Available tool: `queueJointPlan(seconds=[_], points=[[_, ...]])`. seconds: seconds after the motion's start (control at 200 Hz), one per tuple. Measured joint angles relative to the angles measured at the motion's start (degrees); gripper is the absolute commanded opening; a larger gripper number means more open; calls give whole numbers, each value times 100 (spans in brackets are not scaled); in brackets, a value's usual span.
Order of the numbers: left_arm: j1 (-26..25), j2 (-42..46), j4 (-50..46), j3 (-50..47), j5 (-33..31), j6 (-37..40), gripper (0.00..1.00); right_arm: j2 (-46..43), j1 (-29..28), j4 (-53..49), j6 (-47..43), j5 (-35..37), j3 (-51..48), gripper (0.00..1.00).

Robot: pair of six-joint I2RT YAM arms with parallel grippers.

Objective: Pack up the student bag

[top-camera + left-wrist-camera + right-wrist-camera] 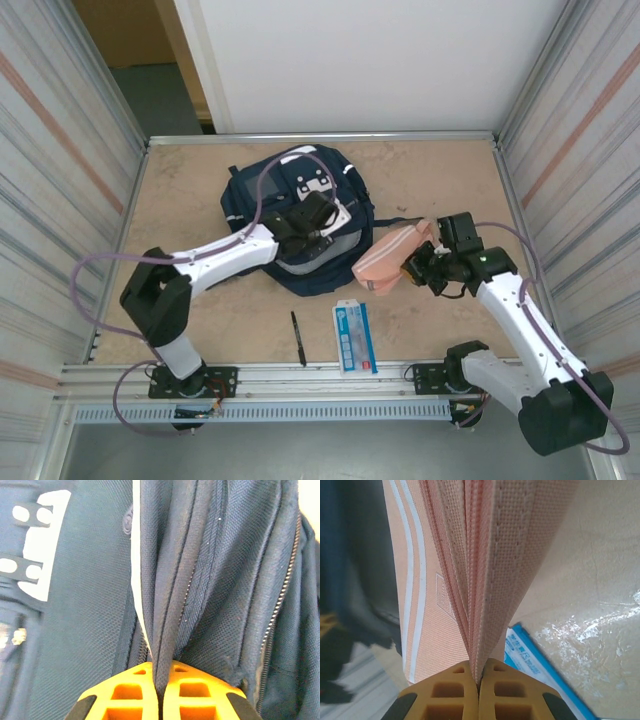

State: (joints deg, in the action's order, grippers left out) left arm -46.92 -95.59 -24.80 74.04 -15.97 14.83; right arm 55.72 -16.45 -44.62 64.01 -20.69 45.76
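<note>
- Lying at the back centre of the table (pixel 200 180), the student bag (pixel 262 190) rested flat with its white-patched front facing up.
- The left gripper (pixel 161 692) was clamped shut on a raised fold of the bag's navy fabric, just beside a zipper line (pixel 280 600).
- The right gripper (pixel 479 685) was clenched on the edge of a pink pouch (pixel 485 580), held clear of the table, just beside the bag's right side.
- Whether the compartment mouth stood open could not be determined.
- Risk: the pinched fold was thin; a lift could pull it free of the pads and let the opening collapse.
- Risk: the bag was unanchored, so a pull by the left arm could drag it rather than spread it.
- Risk: the limp pouch could snag on the zipper rim if the mouth was too narrow.
- A pen (pixel 298 338) and a blue-and-white packet (pixel 355 337) lay near the front edge, apart from the bag.
- The table surface was a mottled tan board, scuffed white in places.
- Corrugated metal walls (pixel 60 150) enclosed both sides; a white panel (pixel 370 60) stood behind.
</note>
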Motion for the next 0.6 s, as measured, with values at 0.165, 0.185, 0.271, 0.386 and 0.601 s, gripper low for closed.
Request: queueJointPlan(seconds=[0.165,0.185,0.271,0.386,0.601], points=[[216,319,-101,573,-66,28,0,501,-730,481,55,-170,-42,0],[249,332,-116,640,-68,35,0,586,-809,575,94,-197,-42,0],[328,358,-168,793,-63,48,0,1005,-1117,1029,286,-258,-39,0],[350,389,-271,813,70,61,0,1725,-1292,1545,459,-201,227,0],[662,584,-398,813,693,-101,0,3021,-1661,2671,791,404,1252,0]])
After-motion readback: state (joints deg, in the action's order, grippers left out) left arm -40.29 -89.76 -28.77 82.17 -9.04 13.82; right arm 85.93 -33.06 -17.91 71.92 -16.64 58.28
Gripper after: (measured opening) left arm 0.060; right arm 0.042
